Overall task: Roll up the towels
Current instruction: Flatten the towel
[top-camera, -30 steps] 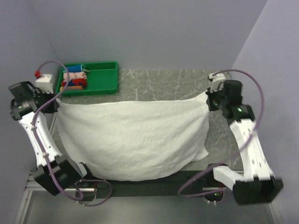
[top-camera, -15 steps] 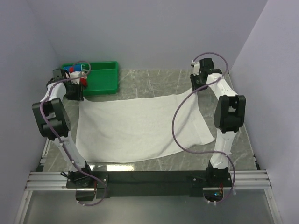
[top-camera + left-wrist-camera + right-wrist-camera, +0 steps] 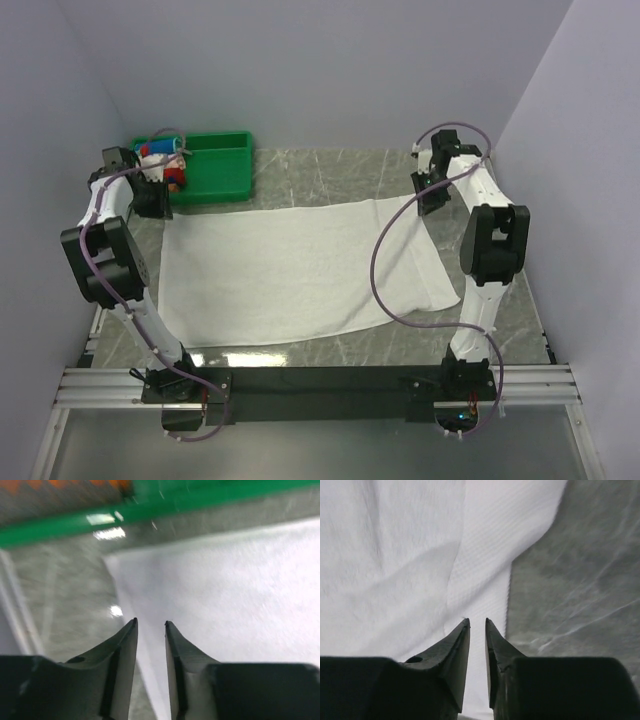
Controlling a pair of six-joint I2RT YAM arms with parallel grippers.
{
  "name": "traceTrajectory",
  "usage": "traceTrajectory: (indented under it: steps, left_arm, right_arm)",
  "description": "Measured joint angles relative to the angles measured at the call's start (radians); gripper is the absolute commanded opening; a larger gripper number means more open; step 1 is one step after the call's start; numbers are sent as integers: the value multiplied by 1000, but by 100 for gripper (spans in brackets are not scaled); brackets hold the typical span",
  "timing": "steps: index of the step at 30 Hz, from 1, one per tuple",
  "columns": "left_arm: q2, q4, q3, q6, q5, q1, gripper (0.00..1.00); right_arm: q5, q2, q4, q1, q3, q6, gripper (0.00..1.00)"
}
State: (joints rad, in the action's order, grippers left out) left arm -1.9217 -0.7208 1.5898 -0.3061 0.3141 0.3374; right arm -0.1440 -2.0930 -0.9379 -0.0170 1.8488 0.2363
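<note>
The large white towel (image 3: 290, 270) lies spread flat on the grey marble table. Its near right corner is a little rumpled. My left gripper (image 3: 152, 204) hovers at the towel's far left corner, jaws a narrow gap apart and empty; in the left wrist view (image 3: 150, 624) the towel's edge (image 3: 240, 590) runs under the gap. My right gripper (image 3: 432, 198) hovers at the far right corner, jaws also slightly apart and empty; in the right wrist view (image 3: 477, 621) the towel (image 3: 395, 555) lies below, with bare table on the right.
A green bin (image 3: 215, 170) stands at the far left, just beyond the towel, with small colourful rolled cloths (image 3: 165, 165) in its left end. Its rim shows in the left wrist view (image 3: 150, 512). Purple-grey walls close in on three sides.
Both arms reached out to the far side and brought the lifted towel down flat on the table. Both grippers have let go of its far corners.
</note>
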Motion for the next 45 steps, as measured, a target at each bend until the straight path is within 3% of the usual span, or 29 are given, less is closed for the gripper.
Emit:
traceTrajectory:
  steps: [6,12,18,21,27,30,34,36,39,45]
  left_arm:
    - [2,-23,-154,15,-3,-23,24]
    - [-67,3,-162,48,-66,-44,17]
    - [-210,-34,33,96,-121,-43,16]
    - [-284,-38,152,106,-131,-45,18]
    - [-327,-66,234,85,-83,-45,40]
    - [-262,-86,158,37,-37,-42,46]
    - [-48,-190,13,-57,21,-18,48]
    - [56,-241,-30,-104,41,9,46]
    - [201,-284,-123,-181,63,82,40]
    - [315,-294,-425,-290,1,203,29]
  right_arm:
    - [-17,17,-49,-2,-206,16,15]
    - [53,16,-56,-5,-333,23,13]
    - [107,-7,-74,-6,-301,8,15]
    - [114,-37,-89,-7,-253,-6,17]
    - [69,-49,-77,-6,-208,-5,30]
    - [21,-4,-71,-6,-248,28,33]
    - [-24,158,-107,-5,-347,80,30]
    - [-34,247,-121,-5,-380,100,20]
    - [-33,322,-135,-5,-420,113,15]
    - [-5,278,-132,-5,-523,121,11]
